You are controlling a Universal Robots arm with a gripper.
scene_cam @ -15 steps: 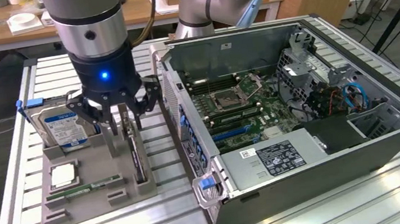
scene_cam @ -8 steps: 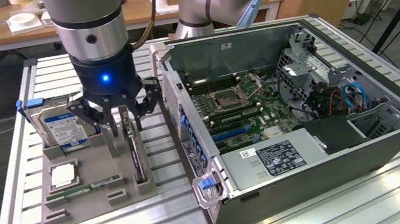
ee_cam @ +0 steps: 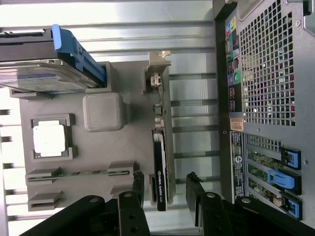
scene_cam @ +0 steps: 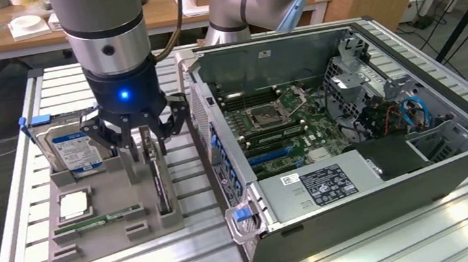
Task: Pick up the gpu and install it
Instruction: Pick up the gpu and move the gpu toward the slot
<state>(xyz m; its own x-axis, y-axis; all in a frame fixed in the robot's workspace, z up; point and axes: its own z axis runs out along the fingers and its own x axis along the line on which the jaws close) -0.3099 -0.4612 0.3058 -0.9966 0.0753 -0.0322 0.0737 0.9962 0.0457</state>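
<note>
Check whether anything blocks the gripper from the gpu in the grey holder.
Nothing visible does. The open gripper straddles the gpu, which stands on edge in the grey holder, with bare gaps either side.

Legible text: "NVIDIA" on the gpu — labels on hard drive and power supply unreadable

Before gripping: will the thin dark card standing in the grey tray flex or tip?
Likely stiff: the thin dark card is a flat board. Its silvery end bracket may make it tilt. Standing on edge, it could tip.
</note>
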